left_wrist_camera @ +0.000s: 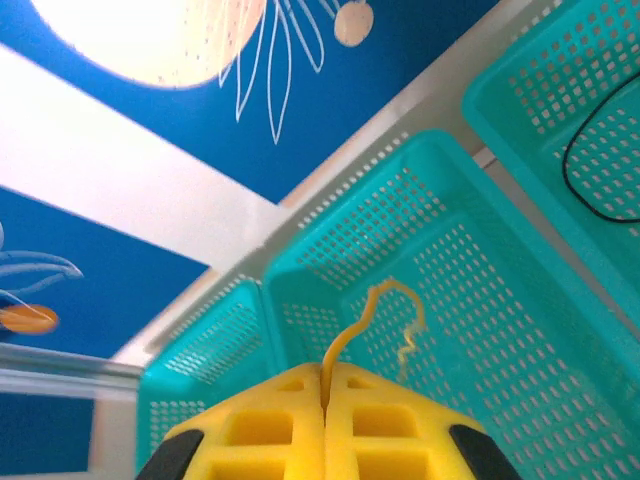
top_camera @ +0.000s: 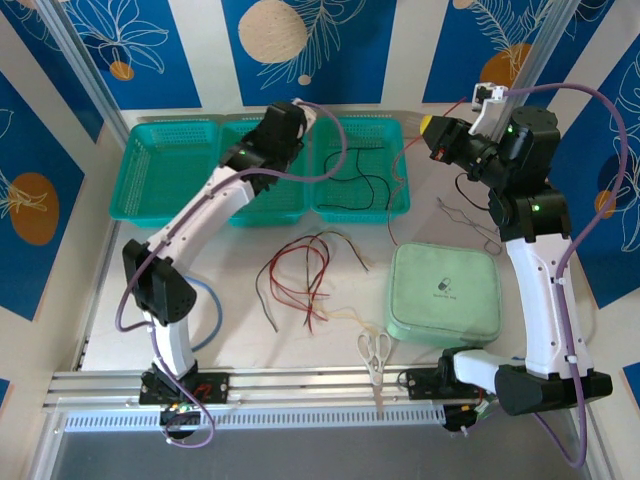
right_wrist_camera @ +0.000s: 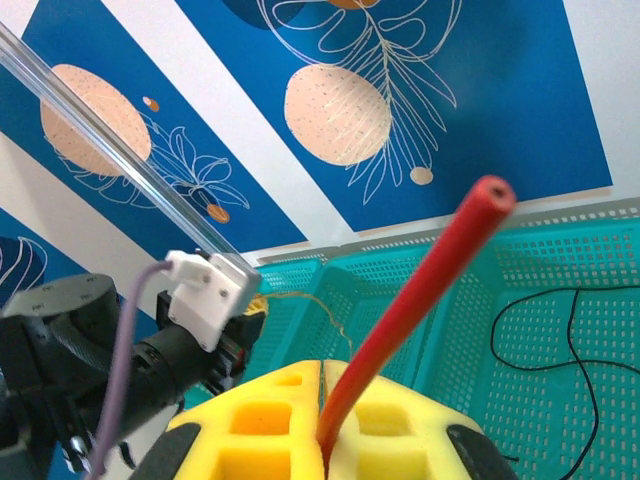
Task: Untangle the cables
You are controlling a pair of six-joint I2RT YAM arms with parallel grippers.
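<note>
**A:** Left fingers (left_wrist_camera: 265, 435) are pressing together on the yellow-tan wire (left_wrist_camera: 352, 335). Its kinked free end is curling up in front of the middle basket (left_wrist_camera: 500, 300), centre of the wrist view.

**B:** And the right fingers (right_wrist_camera: 400, 425)?

**A:** Pinching the red wire (right_wrist_camera: 420, 290) low down, with no gap showing between them. The stub is sticking up across the frame, its cut end pointing to the upper right.

**B:** Why are both holding so high?

**A:** My reading is that each arm is holding one strand up so it is hanging apart from the others. In the overhead view the left arm is hanging over the teal baskets along the upper edge of the worktop (top_camera: 225, 270), the right gripper just to the right of them.

**B:** Sorting by colour, then?

**A:** It is looking that way. A black wire (top_camera: 362, 185) is lying alone in the right-hand basket (top_camera: 400, 195), and the yellow-tan one is hovering over the middle basket.

**B:** And the rest?

**A:** A loose bundle (top_camera: 300, 275) of red and dark strands is lying crossed at mid-worktop. It is sitting left of the pale green case (top_camera: 445, 292) and above the scissors (top_camera: 375, 350), well apart from both arms.

**B:** So the job is unfinished.

**A:** I am judging so, since that bundle is waiting. I cannot tell where the red wire is heading.
</note>
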